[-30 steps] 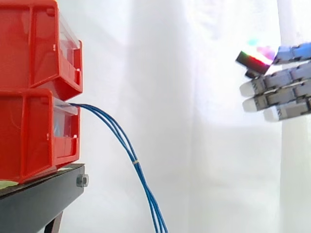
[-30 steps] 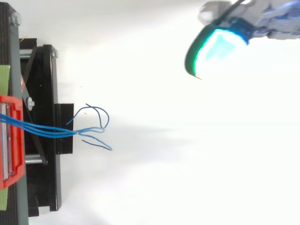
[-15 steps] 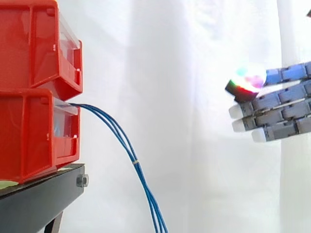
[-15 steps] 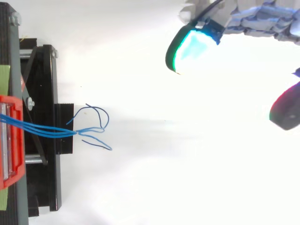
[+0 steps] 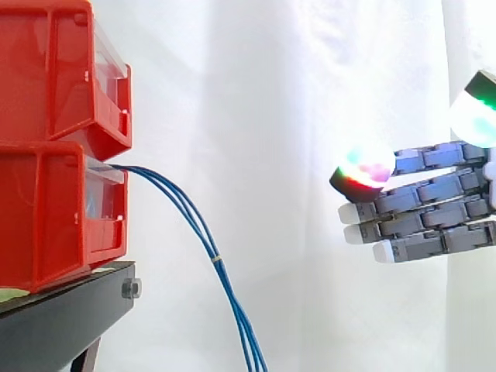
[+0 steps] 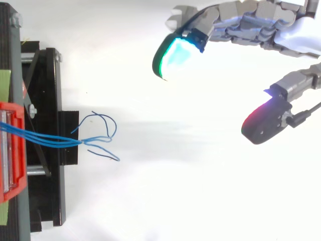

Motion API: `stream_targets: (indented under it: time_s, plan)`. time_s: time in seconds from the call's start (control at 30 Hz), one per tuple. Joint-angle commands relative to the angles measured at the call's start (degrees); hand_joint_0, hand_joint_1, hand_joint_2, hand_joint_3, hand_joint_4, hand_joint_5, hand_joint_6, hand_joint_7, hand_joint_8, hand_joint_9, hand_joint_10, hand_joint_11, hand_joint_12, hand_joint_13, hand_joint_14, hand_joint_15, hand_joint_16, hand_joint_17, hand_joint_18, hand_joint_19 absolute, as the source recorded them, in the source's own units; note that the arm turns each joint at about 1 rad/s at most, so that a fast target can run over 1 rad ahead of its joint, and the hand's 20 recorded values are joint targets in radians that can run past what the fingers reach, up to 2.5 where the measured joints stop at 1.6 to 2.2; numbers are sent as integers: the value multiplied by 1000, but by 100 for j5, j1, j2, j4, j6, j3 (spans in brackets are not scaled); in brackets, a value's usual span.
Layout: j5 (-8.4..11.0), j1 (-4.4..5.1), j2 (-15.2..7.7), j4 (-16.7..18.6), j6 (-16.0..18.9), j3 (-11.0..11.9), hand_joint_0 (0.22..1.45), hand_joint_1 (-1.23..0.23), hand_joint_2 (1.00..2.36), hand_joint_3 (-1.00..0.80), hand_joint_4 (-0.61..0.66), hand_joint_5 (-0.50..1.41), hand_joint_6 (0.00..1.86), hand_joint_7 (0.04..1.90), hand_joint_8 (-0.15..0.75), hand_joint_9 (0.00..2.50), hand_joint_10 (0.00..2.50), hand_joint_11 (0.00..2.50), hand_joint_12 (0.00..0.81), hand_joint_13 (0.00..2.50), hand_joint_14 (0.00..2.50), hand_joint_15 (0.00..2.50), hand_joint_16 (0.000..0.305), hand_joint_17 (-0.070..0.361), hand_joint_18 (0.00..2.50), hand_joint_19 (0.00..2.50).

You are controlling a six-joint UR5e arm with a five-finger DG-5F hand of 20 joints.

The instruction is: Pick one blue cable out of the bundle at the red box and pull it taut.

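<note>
The hand (image 5: pixel 434 213) reaches in from the right edge in the side view. Its fingers are stretched nearly straight toward the left, stacked one above another and rising slightly toward the wrist. The uppermost fingertip pad (image 5: pixel 363 167) glows red, green and white. In the top view the fingers lie close together along the upper edge, the foremost pad (image 6: pixel 173 56) shining cyan with a green rim. The thumb (image 6: pixel 271 116) stands well apart from them, its pad glowing red. The hand is spread wide and grasps nothing.

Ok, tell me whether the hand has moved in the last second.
Yes. In the side view the hand has come left toward the red bins and a little lower, well short of the blue cables.
</note>
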Motion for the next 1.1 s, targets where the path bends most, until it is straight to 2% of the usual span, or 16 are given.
stream_targets:
  time_s: [0.0, 0.23, 0.43, 0.53, 0.67, 0.73, 0.77, 0.87, 0.93, 1.07]
  plan:
    - [143, 43, -9, 75, -122, -5, 594, -927, 1000, -500, 331, -190, 502, 830, 257, 178, 0, 13, 343, 15, 2, 41, 54, 122, 15, 83]
    - [266, 78, -115, 119, -192, 4, 532, -947, 1000, -500, 345, -187, 502, 821, 276, 217, 0, 0, 359, 51, 2, 27, 57, 129, 70, 69]
    - [336, 140, -334, 461, -210, 57, 501, -906, 1000, -500, 380, -175, 502, 838, 295, 252, 0, 0, 368, 61, 0, 38, 59, 133, 75, 80]
    - [336, 149, -580, 540, -184, 276, 484, -859, 1000, -500, 398, -168, 502, 843, 302, 261, 0, 4, 375, 66, 1, 44, 60, 135, 77, 87]
    - [327, 149, -993, 453, 19, 654, 469, -762, 1000, -500, 409, -164, 502, 837, 313, 274, 0, 9, 382, 69, 2, 50, 62, 139, 63, 98]
    - [292, 149, -1275, 382, 142, 980, 470, -750, 1000, -500, 407, -164, 502, 837, 313, 276, 0, 3, 382, 69, 0, 51, 62, 139, 58, 101]
    - [292, 149, -1275, 382, 142, 980, 470, -742, 1000, -500, 407, -164, 502, 834, 314, 277, 0, 4, 381, 67, 0, 48, 62, 139, 56, 96]
    - [213, 140, -1512, 286, 247, 1243, 471, -727, 1000, -500, 411, -164, 502, 835, 314, 278, 0, 3, 380, 65, 2, 49, 61, 138, 52, 103]
    - [196, 149, -1644, 259, 353, 1322, 472, -717, 1000, -500, 408, -164, 502, 832, 314, 278, 0, 0, 380, 65, 0, 54, 62, 138, 51, 104]
    - [187, 157, -1670, 259, 317, 1357, 474, -709, 1000, -500, 406, -164, 502, 830, 313, 279, 0, 5, 379, 63, 0, 51, 62, 139, 48, 106]
